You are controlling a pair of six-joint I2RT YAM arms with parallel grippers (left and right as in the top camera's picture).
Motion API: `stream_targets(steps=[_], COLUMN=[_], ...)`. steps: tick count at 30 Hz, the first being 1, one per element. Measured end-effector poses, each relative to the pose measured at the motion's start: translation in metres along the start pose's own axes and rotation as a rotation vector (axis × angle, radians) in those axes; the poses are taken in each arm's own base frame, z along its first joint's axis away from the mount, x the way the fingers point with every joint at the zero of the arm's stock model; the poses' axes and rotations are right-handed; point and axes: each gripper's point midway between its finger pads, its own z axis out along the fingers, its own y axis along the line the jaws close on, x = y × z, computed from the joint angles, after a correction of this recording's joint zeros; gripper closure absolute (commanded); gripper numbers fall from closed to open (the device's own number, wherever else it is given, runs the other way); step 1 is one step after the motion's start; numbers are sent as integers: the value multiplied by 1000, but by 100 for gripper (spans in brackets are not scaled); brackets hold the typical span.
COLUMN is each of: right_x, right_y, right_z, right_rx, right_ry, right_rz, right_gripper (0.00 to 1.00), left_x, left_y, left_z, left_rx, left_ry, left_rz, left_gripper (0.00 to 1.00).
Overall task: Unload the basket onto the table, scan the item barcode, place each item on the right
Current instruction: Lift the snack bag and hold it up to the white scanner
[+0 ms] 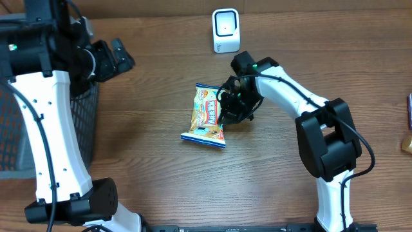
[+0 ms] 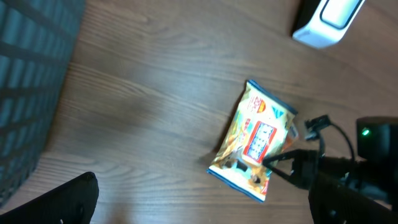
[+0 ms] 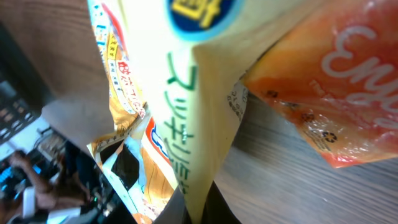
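The item is a yellow and orange snack packet [image 1: 206, 116] with a blue bottom edge, lying in the middle of the wooden table. My right gripper [image 1: 227, 113] is shut on its right edge. In the right wrist view the packet's yellow fold [image 3: 186, 93] runs down between the closed dark fingers [image 3: 217, 208]. The left wrist view shows the packet [image 2: 252, 140] with the right gripper [image 2: 292, 165] on its lower right corner. My left gripper [image 1: 119, 57] hovers open at the back left, far from the packet. No barcode shows in any view. The white scanner [image 1: 226, 30] stands at the back.
A dark mesh basket [image 1: 87, 122] stands at the left edge beside the left arm. Two small items [image 1: 407, 129] lie at the far right edge. The scanner [image 2: 326, 22] is beyond the packet in the left wrist view.
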Motion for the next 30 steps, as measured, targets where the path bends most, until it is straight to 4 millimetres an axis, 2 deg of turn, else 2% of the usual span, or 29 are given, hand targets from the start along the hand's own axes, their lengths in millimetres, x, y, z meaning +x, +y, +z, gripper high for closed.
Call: stream_targets(steps=[2, 5, 6, 10, 12, 15, 19, 21, 22, 25, 30], right_x=[-2, -9, -11, -22, -27, -28, -21, -22, -23, -25, -16], right_y=[-4, -2, 0, 3, 8, 17, 12, 6, 5, 6, -5], right_z=[-4, -5, -5, 2, 12, 27, 48, 51, 50, 44, 29], right_rx=[-7, -16, -22, 22, 74, 133, 242, 277, 282, 278, 300], right_ry=[-2, -27, -38, -94, -143, -192, -215, -230, -237, -242, -184], right_rz=[-19, -37, -49, -10, 2, 3, 35, 51, 62, 77, 124], right_gripper=[38, 25, 23, 23, 23, 30, 52, 85, 96, 96, 96], left_x=[5, 7, 8, 13, 16, 18, 19, 20, 20, 20, 20], left_y=[-2, -2, -3, -11, -17, -20, -20, -19, -18, -18, -18], left_z=[6, 10, 12, 17, 20, 22, 25, 28, 29, 29, 29], left_rx=[-2, -5, -5, 0, 4, 5, 1, -3, -4, -5, -5], left_ry=[24, 38, 43, 62, 70, 80, 93, 102, 106, 107, 106], left_rz=[8, 8, 12, 36, 53, 62, 60, 59, 58, 57, 58], left_gripper=[0, 0, 0, 0, 0, 0, 0, 0, 0, 0, 0])
